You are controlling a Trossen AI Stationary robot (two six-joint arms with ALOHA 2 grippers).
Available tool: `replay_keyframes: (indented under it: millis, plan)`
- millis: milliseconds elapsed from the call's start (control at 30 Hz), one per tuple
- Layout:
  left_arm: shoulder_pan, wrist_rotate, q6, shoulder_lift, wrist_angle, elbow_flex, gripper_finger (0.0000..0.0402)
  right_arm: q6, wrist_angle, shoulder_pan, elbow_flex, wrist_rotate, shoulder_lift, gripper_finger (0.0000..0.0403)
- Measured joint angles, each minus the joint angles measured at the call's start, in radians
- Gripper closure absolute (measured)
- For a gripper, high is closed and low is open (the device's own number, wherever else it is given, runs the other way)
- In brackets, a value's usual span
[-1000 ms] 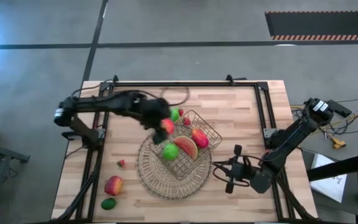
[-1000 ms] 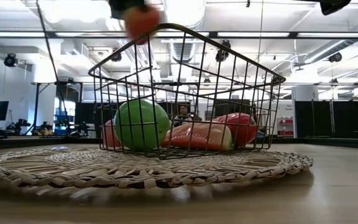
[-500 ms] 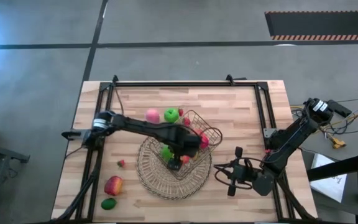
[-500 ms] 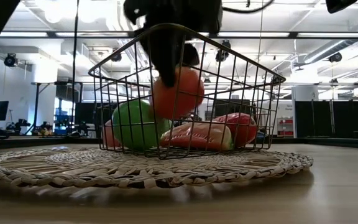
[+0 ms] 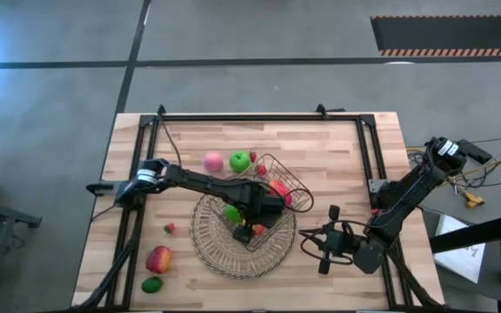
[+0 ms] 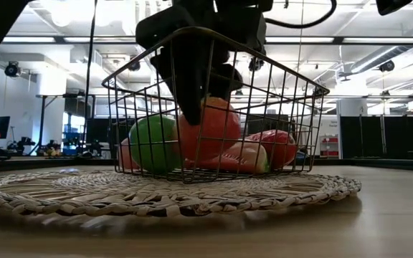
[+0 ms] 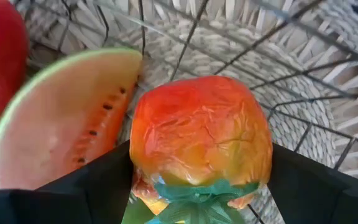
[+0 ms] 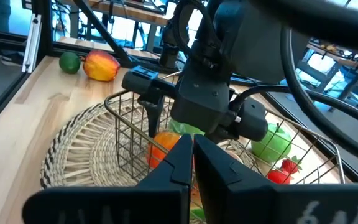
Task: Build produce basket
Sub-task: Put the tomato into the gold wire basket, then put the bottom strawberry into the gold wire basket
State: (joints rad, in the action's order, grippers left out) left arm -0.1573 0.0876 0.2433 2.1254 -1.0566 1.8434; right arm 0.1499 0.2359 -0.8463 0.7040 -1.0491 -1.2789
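The left claw (image 6: 201, 132) reaches down inside the wire basket (image 5: 287, 178), clamped on a red-orange fruit (image 7: 201, 134). In the left wrist view the two dark fingers (image 7: 89, 186) press against either side of the fruit, which hangs just above the basket's mesh floor beside the watermelon slice (image 7: 61, 121). Compared with half a second ago, the low view shows the apple (image 6: 208, 132) lower: then it hung at mid-height of the basket wall, now it sits down among the other fruit, next to the green apple (image 6: 155, 143) already in the basket and overlapping the watermelon slice (image 6: 231, 156). A second before, the same fruit was above the basket rim.

The basket rests on the round woven mat (image 5: 211, 248) near the middle of the worktop (image 5: 337, 148); it has not shifted.

Outside the basket, a pink peach (image 5: 213, 162) and another green apple (image 5: 240, 160) lie side by side on the worktop just beyond the mat. A tiny strawberry (image 5: 170, 229) lies beside the mat, and a red-yellow mango (image 5: 157, 258) and a green lime (image 5: 151, 284) sit near the worktop's front left corner. All are where they were.

The right claw (image 5: 324, 239) waits to the right of the mat, its fingers together, unmoved.
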Motion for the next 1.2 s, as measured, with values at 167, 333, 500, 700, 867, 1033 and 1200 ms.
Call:
replay_keyframes:
  millis: [167, 333, 500, 700, 867, 1033, 1200]
  plan:
    - [0.007, 0.009, 0.000, 0.000, 0.013, -0.001, 0.0088, 0.010, 0.000, 0.000, 0.000, 0.000, 0.000, 0.0394]
    - [0.019, 0.024, -0.001, 0.000, 0.012, -0.003, 0.0048, 0.010, 0.000, 0.000, 0.000, 0.000, 0.000, 0.0394]
    - [0.023, 0.025, -0.001, 0.000, 0.009, 0.010, 0.0020, 0.009, 0.000, 0.000, 0.000, 0.000, 0.000, 0.0394]
    - [0.020, -0.003, -0.015, -0.064, -0.015, 0.033, 0.0013, 0.008, 0.000, 0.000, 0.000, 0.000, 0.000, 0.0394]
    - [-0.012, -0.177, -0.173, -0.190, -0.099, 0.026, 0.0013, 0.008, 0.000, 0.000, -0.001, 0.000, 0.000, 0.0394]
    - [-0.103, -0.410, -0.363, -0.354, -0.192, -0.026, 0.0013, 0.027, -0.015, 0.001, -0.003, 0.000, 0.000, 0.0394]
    - [-0.220, -0.515, -0.643, -0.536, -0.230, -0.133, 0.0013, 0.034, -0.019, 0.001, -0.010, -0.001, 0.000, 0.0394]
